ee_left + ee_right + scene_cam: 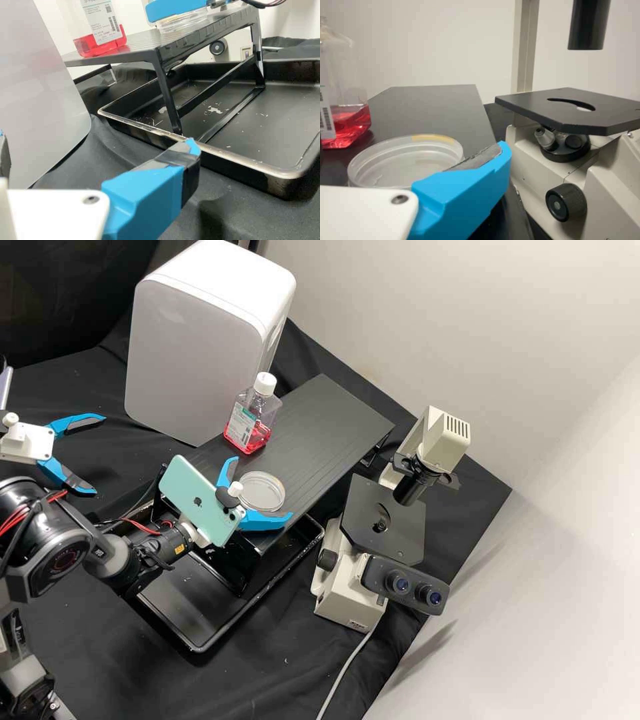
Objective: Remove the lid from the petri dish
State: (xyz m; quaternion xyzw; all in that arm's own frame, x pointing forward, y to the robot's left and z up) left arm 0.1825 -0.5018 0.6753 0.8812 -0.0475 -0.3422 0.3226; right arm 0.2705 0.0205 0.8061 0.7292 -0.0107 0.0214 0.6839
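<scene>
Petri dish (261, 490) sits on the black grooved platform (313, 427), at the end nearest the arms. Right gripper (262, 487) straddles it with jaws released and spread wide, one blue finger on each side, nothing clamped. In the right wrist view the near finger is just beside the dish wall; can't tell if it touches. Left gripper (98, 453) hangs well apart over the black cloth (280, 653), beside the white box (207, 333). Its jaws are also released and hold nothing.

Around:
- The flask (251, 417), with red liquid and a white cap, stands upright further back on the same platform, near the box.
- Microscope (390, 533) stands just beside the platform, and its flat black stage is the nearest obstacle on that side.
- A mint phone (199, 500) is mounted on the right arm's wrist, just behind the dish.

Edges:
- The dish is close to the platform's near edge. Below that edge is a shallow black tray (200, 620), and the platform's legs stand in it.
- There is open platform surface between dish and flask, and on toward the far corner.

Materials:
- The dish is clear plastic, round and low-walled, with a yellowish strip on its far rim. Lid and base can't be told apart.
- The tray is glossy, with white flecks and a bright worn rim.
- The box is matte white with rounded corners.
</scene>
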